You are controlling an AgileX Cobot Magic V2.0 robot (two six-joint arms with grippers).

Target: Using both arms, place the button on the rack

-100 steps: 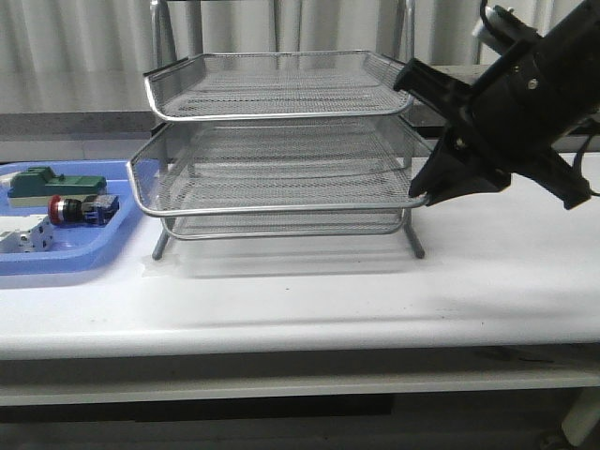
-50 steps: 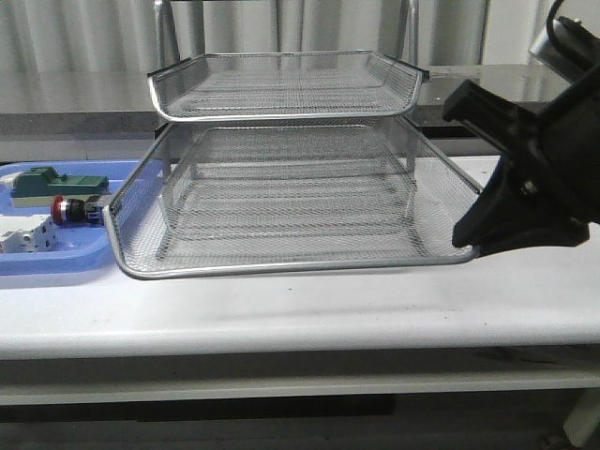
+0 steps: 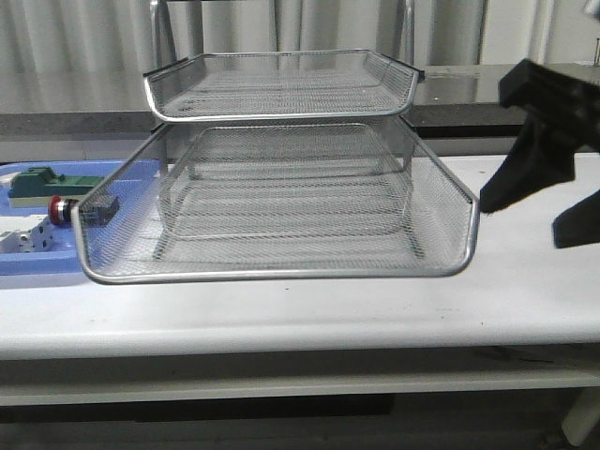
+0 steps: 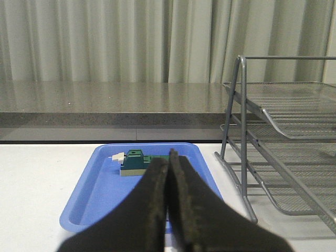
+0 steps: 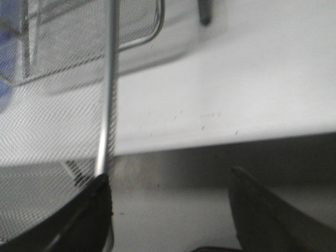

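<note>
Front view: right claw point(image 3: 532, 209) open beside rack point(image 3: 281, 202).

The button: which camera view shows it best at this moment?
The front view: the button lies in the blue tray, its red head visible, its body behind the rack mesh. The left wrist view hides it behind the shut tool. The right wrist view does not show it.

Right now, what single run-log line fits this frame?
stage: middle tray of rack pulled out | right gripper: open, beside tray's corner | left gripper: shut, empty | button: in blue tray
</note>
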